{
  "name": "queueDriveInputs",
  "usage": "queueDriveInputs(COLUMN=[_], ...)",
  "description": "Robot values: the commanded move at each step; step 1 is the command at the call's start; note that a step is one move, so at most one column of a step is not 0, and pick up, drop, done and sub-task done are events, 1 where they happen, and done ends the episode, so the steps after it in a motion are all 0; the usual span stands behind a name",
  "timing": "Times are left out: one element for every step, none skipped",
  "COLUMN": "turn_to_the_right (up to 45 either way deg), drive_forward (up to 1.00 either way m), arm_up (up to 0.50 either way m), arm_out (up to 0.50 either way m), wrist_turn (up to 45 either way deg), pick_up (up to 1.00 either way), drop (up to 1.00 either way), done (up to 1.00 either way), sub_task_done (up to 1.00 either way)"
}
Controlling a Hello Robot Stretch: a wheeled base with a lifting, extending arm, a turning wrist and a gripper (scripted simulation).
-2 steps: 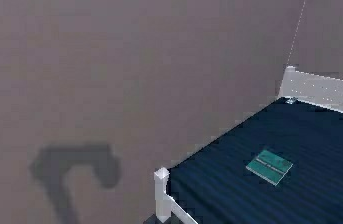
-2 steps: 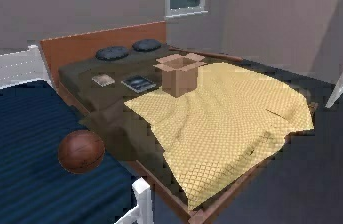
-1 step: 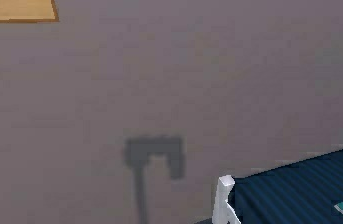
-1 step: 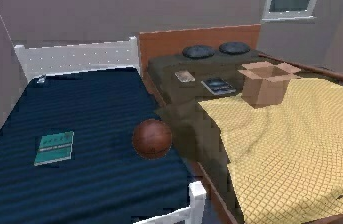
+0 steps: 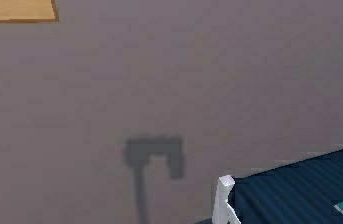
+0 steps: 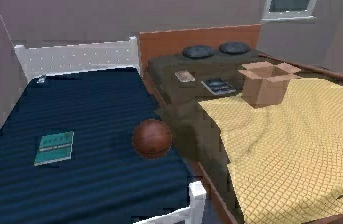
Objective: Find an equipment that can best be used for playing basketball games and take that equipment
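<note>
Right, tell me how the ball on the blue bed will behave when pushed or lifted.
The ball is round, so a nudge would probably send it rolling. The blue bed looks soft and flat, which may slow it. It lies near the mattress edge, so it could roll off.

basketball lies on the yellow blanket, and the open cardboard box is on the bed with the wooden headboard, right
Not quite. The arm side view shows the basketball on the dark blue bed, not on the yellow blanket. The open cardboard box is indeed on the bed with the wooden headboard.
</note>
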Motion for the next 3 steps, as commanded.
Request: queueDriveInputs(turn_to_the_right=[0.0, 0.0, 0.0], drive_forward=[0.0, 0.0, 0.0], arm_up=[0.22, 0.0, 0.0], arm_out=[0.0, 0.5, 0.0], wrist_turn=[0.0, 0.0, 45.0], pick_up=[0.0, 0.0, 0.0], drop=[0.0, 0.0, 0.0], done=[0.0, 0.0, 0.0], sub_task_done=[0.0, 0.0, 0.0])
